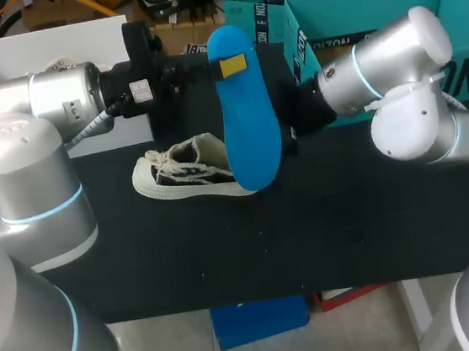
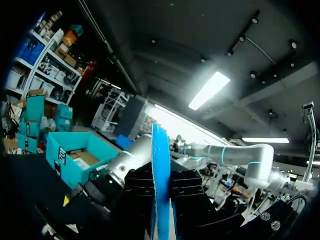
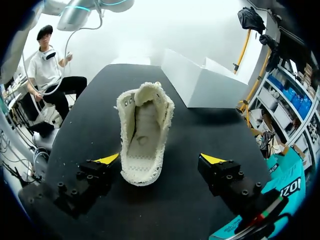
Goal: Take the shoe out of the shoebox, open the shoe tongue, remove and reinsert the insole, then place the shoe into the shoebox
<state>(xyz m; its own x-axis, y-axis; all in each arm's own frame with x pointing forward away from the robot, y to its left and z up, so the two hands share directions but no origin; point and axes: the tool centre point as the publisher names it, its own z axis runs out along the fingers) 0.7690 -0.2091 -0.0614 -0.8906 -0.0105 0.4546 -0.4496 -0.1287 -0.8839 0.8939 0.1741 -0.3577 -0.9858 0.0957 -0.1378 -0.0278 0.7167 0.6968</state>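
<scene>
Black table [image 1: 226, 253] carries the work. White shoebox [image 1: 34, 50] sits at the far corner on the left arm's side, lid open. From the right gripper it lies ahead, past the shoe and off to one side [image 3: 210, 85].

Left arm [image 1: 56, 94] comes in across the back of the table. Right arm [image 1: 391, 64] comes in from the opposite side. Its wrist is partly hidden behind the insole in the head view.

Insole [image 1: 251, 131] is blue and held up off the table, long axis roughly upright, its lower end down near the shoe. The left wrist view shows it edge-on [image 2: 161, 190], rising straight out from between that gripper's black fingers.

Shoe [image 1: 185, 173] is white with dark side panels and loose laces. It rests on the table below the left gripper. In the right wrist view it points away from the gripper, mouth open, pale lining showing inside [image 3: 142, 135].

Left gripper [image 1: 226, 66]: clamped on the upper end of the insole, one yellow fingertip [image 1: 235, 65] pressed flat on the blue face.

Right gripper [image 3: 160, 160]: spread wide and holding nothing. The heel end of the shoe lies between its fingers [image 3: 107, 160], with table showing on both sides — no contact seen.
</scene>
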